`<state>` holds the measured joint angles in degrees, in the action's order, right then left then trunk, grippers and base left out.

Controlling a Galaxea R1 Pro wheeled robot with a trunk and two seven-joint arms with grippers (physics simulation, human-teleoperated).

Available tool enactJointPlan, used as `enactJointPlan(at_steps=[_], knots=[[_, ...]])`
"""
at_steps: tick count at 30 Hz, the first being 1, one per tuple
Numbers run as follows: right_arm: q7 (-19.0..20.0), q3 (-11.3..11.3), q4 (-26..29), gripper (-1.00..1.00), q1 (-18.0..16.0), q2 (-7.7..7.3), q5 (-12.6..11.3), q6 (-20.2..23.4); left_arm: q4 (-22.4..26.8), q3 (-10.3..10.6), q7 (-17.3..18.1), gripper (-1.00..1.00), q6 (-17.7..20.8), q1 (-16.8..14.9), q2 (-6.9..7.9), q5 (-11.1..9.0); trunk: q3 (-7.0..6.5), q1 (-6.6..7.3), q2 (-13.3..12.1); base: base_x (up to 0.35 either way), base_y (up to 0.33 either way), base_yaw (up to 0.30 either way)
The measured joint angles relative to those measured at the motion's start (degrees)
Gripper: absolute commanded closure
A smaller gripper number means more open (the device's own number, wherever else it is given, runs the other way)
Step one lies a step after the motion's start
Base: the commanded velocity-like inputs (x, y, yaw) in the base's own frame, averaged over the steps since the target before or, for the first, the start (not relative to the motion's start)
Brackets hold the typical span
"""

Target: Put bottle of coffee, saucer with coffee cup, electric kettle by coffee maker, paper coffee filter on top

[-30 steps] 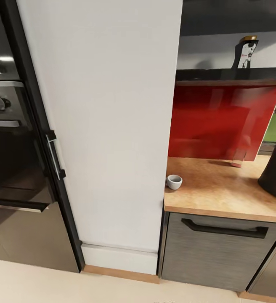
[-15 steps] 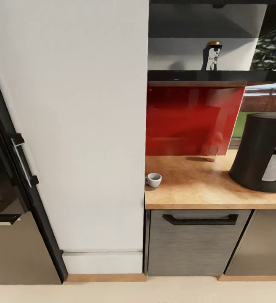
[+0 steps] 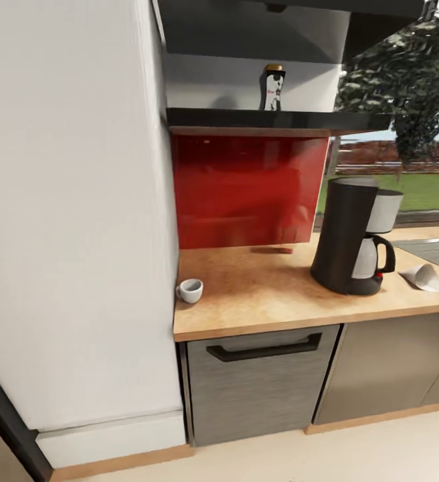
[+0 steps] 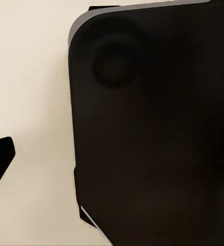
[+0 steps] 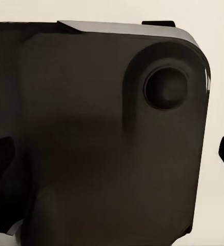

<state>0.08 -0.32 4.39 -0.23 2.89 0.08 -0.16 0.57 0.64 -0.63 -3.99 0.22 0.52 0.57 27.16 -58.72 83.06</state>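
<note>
Camera panned right; bottle of coffee (image 3: 272,88) upright on shelf (image 3: 273,119), above countertop's (image 3: 259,301) back edge. Claw states: can't tell.

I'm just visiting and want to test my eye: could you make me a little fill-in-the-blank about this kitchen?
1. The bottle of coffee stands on the ____ above the red panel.
2. The coffee cup sits on the countertop right beside the tall ____ cabinet.
3. The paper coffee filter lies on its ____ beside the coffee maker.

Missing words: shelf; white; side
</note>
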Motion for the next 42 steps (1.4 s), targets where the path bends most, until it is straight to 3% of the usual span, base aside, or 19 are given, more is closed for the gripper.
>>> enactJointPlan(at_steps=[19,31,38,42], knots=[[-0.15,0.0,0.0,-1.0,0.01,0.0,0.0,0.0,0.0,-0.05,0.0,-1.0,-0.01,-0.02,-0.03,-0.01,0.38,0.0,0.0,0.088,-0.266,-0.252],[-0.24,0.39,-0.04,-1.0,-0.01,0.39,0.17,0.0,-0.01,-0.08,0.0,-1.0,-0.01,0.0,-0.06,-0.01,0.43,0.01,0.0,0.156,-0.266,-0.033],[-1.03,0.03,-2.06,-1.0,1.1,1.23,-0.9,-0.44,0.32,-0.02,-0.08,-1.0,-0.03,0.03,-0.1,0.08,0.44,0.0,0.0,0.011,-0.001,0.0],[-1.3,0.0,-1.92,-1.0,-0.15,1.36,-1.05,-1.6,0.31,-0.08,-0.08,-1.0,-0.04,0.04,-0.07,0.03,0.42,0.01,0.0,0.138,-0.068,0.0]])
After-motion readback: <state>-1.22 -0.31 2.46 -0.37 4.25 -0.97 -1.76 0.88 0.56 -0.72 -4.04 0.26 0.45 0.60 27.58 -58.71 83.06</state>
